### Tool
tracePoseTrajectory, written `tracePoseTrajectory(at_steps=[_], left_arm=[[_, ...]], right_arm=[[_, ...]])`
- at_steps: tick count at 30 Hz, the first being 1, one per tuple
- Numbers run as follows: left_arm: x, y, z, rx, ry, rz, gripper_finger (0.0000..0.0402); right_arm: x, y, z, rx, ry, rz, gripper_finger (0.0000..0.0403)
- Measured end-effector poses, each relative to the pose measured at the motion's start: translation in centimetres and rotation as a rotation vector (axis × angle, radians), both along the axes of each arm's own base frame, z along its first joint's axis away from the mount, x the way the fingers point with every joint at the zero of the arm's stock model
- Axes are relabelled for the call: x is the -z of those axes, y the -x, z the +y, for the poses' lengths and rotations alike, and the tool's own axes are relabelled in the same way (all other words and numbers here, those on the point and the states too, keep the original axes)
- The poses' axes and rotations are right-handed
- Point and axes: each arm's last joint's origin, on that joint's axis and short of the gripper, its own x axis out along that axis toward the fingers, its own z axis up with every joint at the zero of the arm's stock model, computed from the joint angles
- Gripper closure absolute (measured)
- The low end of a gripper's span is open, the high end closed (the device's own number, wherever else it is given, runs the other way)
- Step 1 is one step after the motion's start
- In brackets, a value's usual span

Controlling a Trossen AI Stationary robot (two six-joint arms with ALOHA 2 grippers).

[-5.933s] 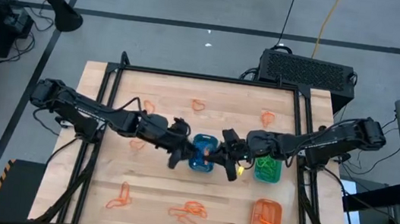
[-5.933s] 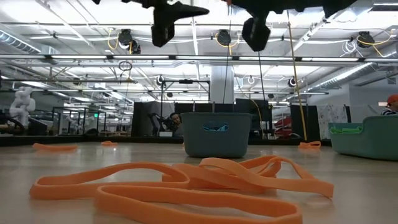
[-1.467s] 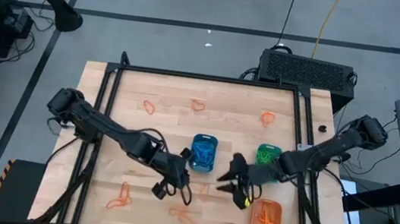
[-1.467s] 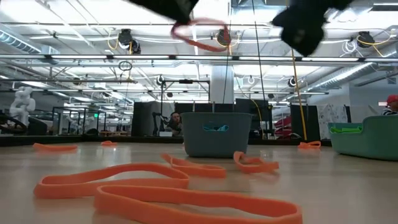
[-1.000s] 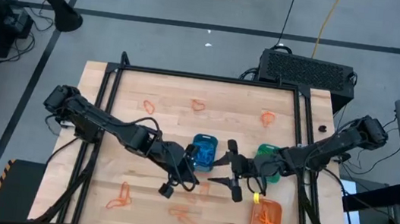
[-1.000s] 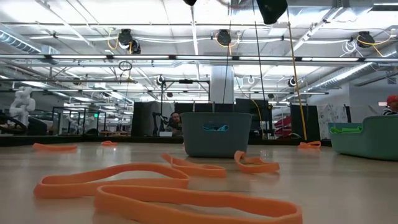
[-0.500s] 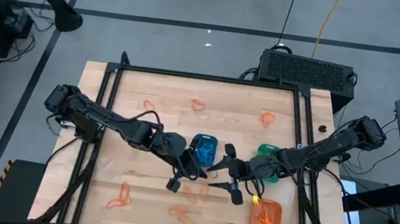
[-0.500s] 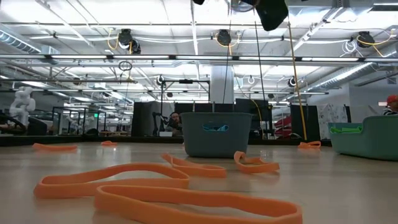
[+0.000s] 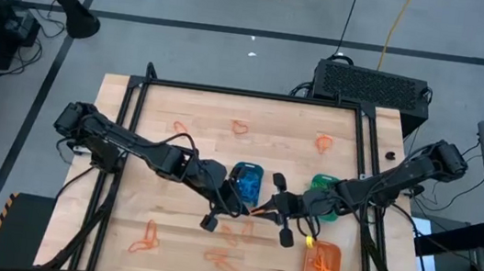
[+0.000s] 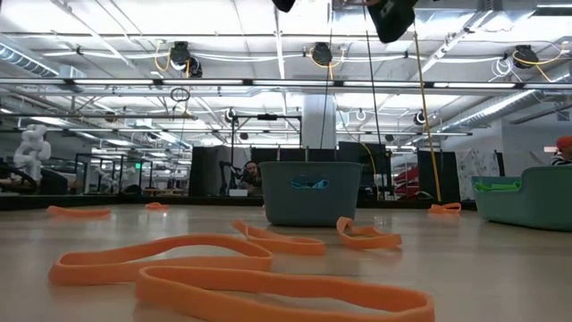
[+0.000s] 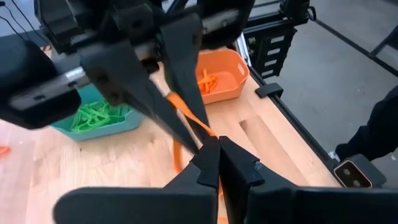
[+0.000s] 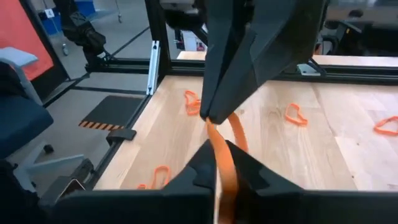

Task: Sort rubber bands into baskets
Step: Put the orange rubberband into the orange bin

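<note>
Two grippers, left gripper (image 9: 242,211), right gripper (image 9: 271,211), both pinching orange band (image 9: 257,211), stretched left-right

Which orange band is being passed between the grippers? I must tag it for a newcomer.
Find the blue basket at the table's middle. Just in front of it, the left gripper and right gripper meet, both pinching one orange band. Every other orange band lies on the wood or in a basket.

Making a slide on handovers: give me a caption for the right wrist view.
Right tool and left tool both shut on one orange rubber band above the table.
</note>
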Motion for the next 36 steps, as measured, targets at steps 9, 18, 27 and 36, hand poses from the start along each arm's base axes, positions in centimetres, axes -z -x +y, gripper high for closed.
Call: tracePoseTrajectory(at_steps=[9,18,27,36], left_arm=[[0.7,0.3,0.1,-0.044,0.013,0.092,0.0301],[1.1,0.8,0.3,-0.088,0.050,0.181,0.0222],[2.6,3.4,2.3,-0.140,-0.043,0.492,0.0219],[3.1,5.1,3.9,-0.253,-0.106,0.658,0.0219]], right_arm=[[-0.4,0.6,-0.1,-0.005,-0.141,0.060,0.0401],[-0.2,3.8,0.2,0.012,-0.326,0.343,0.0402],[0.1,8.9,3.4,-0.055,-0.618,0.786,0.0403],[1.5,12.7,6.6,0.025,-0.654,1.078,0.0403]])
